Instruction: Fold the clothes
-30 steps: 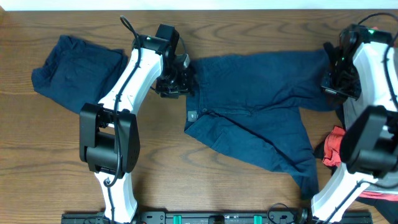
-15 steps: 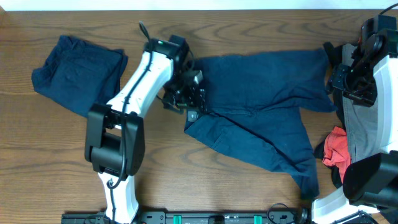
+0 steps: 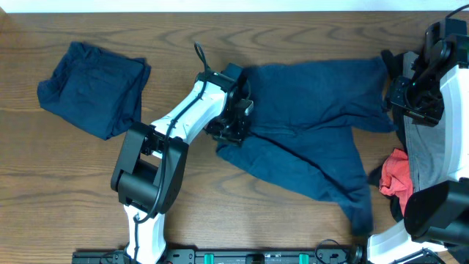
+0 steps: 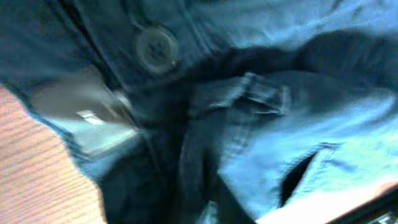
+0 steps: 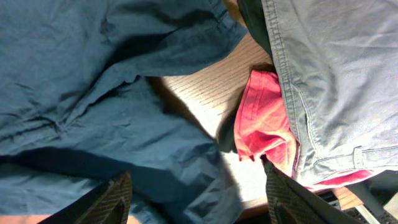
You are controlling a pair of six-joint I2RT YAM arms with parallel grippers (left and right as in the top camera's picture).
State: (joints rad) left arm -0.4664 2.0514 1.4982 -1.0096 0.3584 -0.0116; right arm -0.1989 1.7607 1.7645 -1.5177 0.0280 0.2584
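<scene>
Left gripper (image 3: 233, 123) is sitting clamped on the waistband of the navy shorts (image 3: 315, 110), which are lying spread mid-table with legs running to 3 and 5 o'clock. Right gripper (image 3: 412, 99) is hovering at 3 o'clock by the upper leg's hem, jaws apart, gripping nothing. Reads as the grab-the-edges step, with a folded navy piece (image 3: 91, 86) parked at 10 o'clock and a red piece (image 3: 396, 170) and grey piece (image 3: 425, 150) waiting at 4. Next, the right is probably needing to drop and clamp that hem before any fold-over.
</scene>
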